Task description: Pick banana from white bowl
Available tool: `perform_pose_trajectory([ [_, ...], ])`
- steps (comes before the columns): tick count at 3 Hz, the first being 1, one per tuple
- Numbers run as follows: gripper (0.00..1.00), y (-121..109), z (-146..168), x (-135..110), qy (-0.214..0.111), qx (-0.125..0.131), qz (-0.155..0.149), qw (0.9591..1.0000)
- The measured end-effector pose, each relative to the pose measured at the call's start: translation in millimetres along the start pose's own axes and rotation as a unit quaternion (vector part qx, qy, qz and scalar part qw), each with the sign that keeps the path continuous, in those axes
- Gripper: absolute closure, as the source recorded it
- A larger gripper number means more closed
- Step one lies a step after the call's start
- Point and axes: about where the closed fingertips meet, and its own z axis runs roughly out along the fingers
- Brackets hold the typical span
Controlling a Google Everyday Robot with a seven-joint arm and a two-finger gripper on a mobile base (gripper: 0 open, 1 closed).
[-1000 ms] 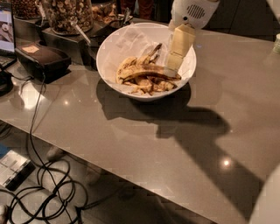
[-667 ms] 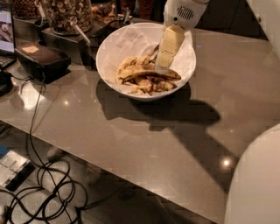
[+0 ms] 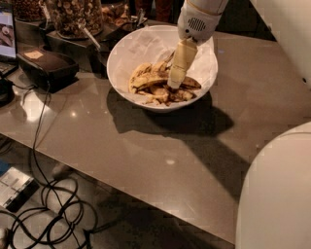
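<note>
The white bowl [image 3: 114,62] stands on the grey table, lined with crumpled white paper. In it lies the banana [image 3: 145,80], curved, yellow with brown spots, among shorter brown-yellow pieces and peel scraps. My gripper [image 3: 174,85] reaches down into the bowl from above right. Its cream tip rests among the pieces, over the banana's right half. The white wrist [image 3: 197,22] hangs over the bowl's far rim and hides part of the paper.
Glass jars of snacks [image 3: 74,14] stand behind the bowl at the back left. A black box [image 3: 46,65] sits left of the bowl. Cables [image 3: 48,214] lie on the floor below the table's front edge. My white body [image 3: 277,194] fills the lower right.
My gripper has moved left and lower into the bowl, down to the banana pieces. The bowl has stayed in place.
</note>
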Motion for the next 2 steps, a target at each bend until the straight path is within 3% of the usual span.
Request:
perform_pose_trajectory([
  [2, 0.22, -5.1, 11.6, 14.3, 0.044, 0.014, 0.033, 0.9984],
])
